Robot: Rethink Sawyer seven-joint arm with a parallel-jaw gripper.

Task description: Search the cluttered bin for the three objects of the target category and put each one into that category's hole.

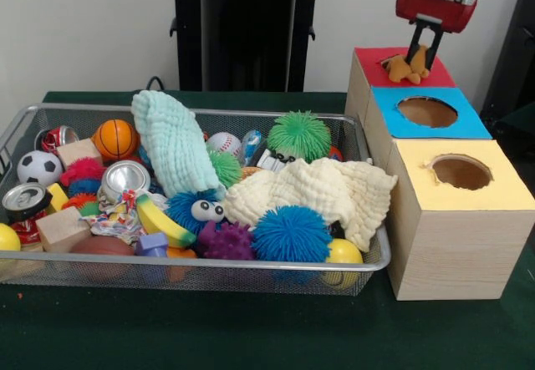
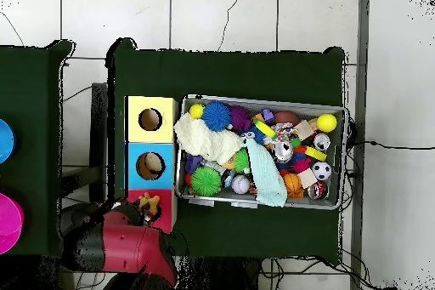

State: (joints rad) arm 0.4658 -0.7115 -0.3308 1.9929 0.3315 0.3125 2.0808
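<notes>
My gripper (image 1: pixel 423 53) hangs over the red-surround hole (image 1: pixel 386 59) at the far end of the pale wooden box (image 1: pixel 451 253). Its fingers are closed on a plain tan-orange toy figure (image 1: pixel 406 69), which sits low on the red surround at the hole. In the overhead view the figure (image 2: pixel 150 204) lies on the red end of the box, by the gripper (image 2: pixel 138 211). The wire mesh bin (image 1: pixel 201 263) is full of clutter. I cannot pick out any other orange figure in it.
The blue-surround hole (image 1: pixel 427 111) and yellow-surround hole (image 1: pixel 461 172) lie nearer on the same box. The bin holds an orange basketball (image 1: pixel 114 139), spiky balls, cans, a soccer ball (image 1: pixel 39 168), a mint cloth (image 1: pixel 174 144) and a cream cloth (image 1: pixel 322 190).
</notes>
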